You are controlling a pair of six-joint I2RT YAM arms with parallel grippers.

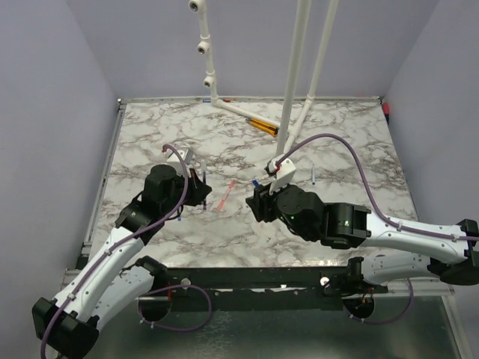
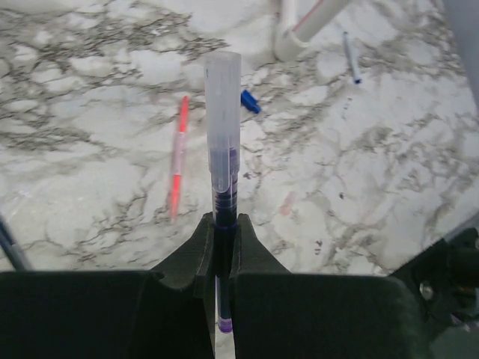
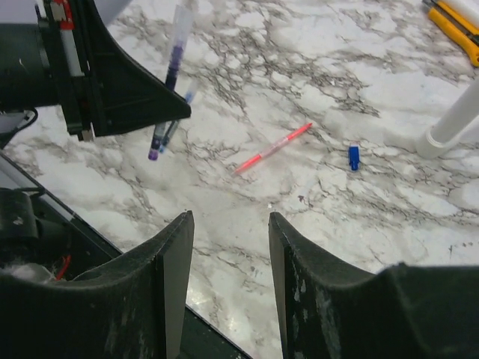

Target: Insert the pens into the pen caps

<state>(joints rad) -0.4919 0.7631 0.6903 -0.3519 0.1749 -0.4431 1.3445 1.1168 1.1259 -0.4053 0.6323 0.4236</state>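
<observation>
**L arm** [image 1: 112, 258]: base near-left. Reaches fwd and slightly right, elbow bent.
**L gripper** [image 1: 196, 187]: fingers [image 2: 198, 250] closed tight on a pen [image 2: 223, 134]. Grip is near the pen's lower end; most of the barrel sticks out past the tips.
**R arm** [image 1: 408, 232]: base near-right. Stretched left along the table front, wrist raised.
**R gripper** [image 1: 254, 203]: fingers [image 3: 176, 258] parted, nothing between them. Faces the L gripper, not touching it.

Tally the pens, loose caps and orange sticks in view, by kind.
Pens: 4 (dark pen in the left gripper, pink-red pen, two blue pens)
Caps: 1 (blue cap; any others are too small to tell)
Orange sticks: 2
Total: 7
</observation>
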